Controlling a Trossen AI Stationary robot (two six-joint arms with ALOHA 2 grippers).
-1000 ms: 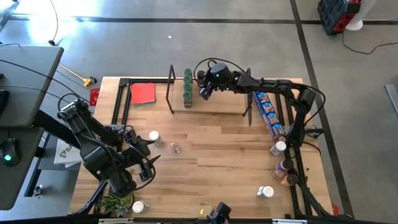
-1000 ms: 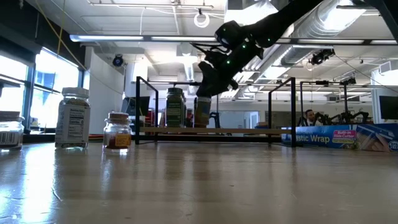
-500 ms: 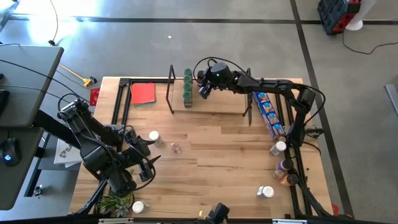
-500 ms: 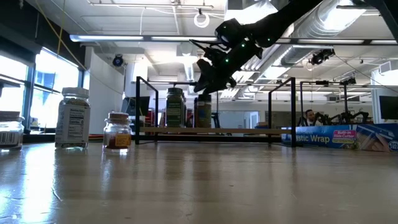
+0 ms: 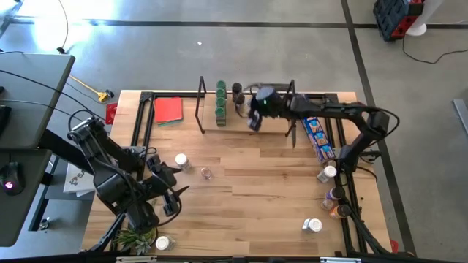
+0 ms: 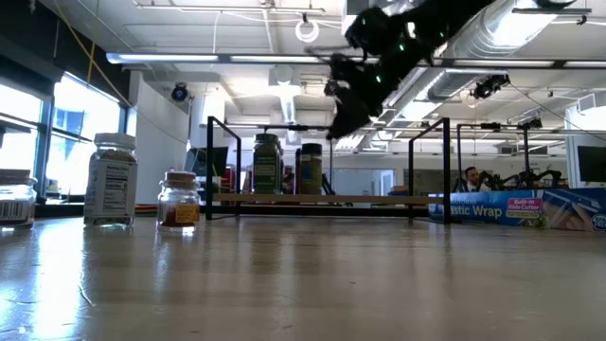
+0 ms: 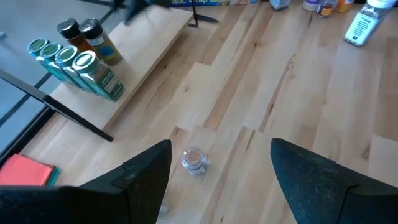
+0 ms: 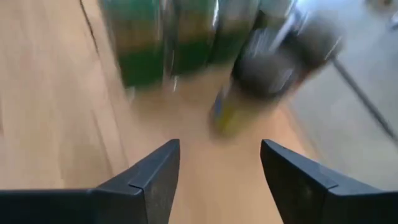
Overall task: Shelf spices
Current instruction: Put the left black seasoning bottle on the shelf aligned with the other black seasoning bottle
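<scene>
Where it gripped a second ago, black-lidded jar (image 5: 238, 90) alone on shelf (image 5: 270, 126); right claw (image 5: 254, 124) (fingers parted, empty) back.

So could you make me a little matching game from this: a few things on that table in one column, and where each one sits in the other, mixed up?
Things:
1. green-lidded jars
2. red flat square
3. blue printed packet
4. small green plant

Places:
A. along the table's right side, beyond the shelf's end
B. in a row on the shelf, near its left end
C. at the near left corner, below the left arm
D. flat on the table, left of the shelf

Pairs: 1-B, 2-D, 3-A, 4-C
</scene>
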